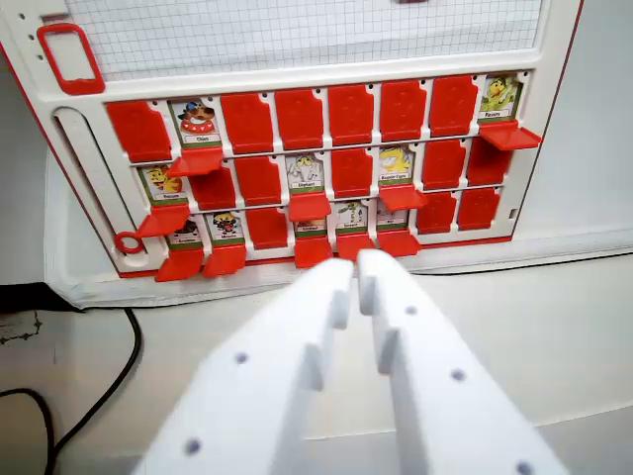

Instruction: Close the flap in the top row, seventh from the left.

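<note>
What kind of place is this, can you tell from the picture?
Probably a tabletop test setup indoors, not a factory. A red-and-white flap board game with animal picture cards lies on a pale surface, a black cable trails at the wrist view's left, and the robot's white hand hovers in front.

So the white gripper point(358, 269) fills the bottom middle of the wrist view, its two fingers nearly touching at the tips, with only a thin gap. Just past the tips sits the red-and-white flap board point(554, 139). The top row is mostly plain red, but two picture cards show: one second from the left point(197, 121) and one at the far right point(499, 97). A black cable point(114, 381) curls at lower left.
</note>
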You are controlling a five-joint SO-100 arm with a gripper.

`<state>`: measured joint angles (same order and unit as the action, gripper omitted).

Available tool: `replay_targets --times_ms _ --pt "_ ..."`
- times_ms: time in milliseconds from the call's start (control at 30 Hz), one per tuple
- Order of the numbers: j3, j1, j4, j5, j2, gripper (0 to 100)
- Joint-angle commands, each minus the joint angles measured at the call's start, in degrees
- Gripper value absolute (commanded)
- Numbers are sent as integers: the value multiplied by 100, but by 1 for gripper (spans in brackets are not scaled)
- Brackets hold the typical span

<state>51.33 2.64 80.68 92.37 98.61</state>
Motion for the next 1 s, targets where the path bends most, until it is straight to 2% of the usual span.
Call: replay_targets --times_ms 0,133,300,433,567,967 --pt "-308 -132 439 202 800 0" --pt "229 -176 448 466 1230 0" --pt "114 -237 554 290 1318 0" --pt "-650 -387 1011 53 976 0" --pt "-879 -439 949 211 888 0" --pt "-237 -396 809 88 1257 0"
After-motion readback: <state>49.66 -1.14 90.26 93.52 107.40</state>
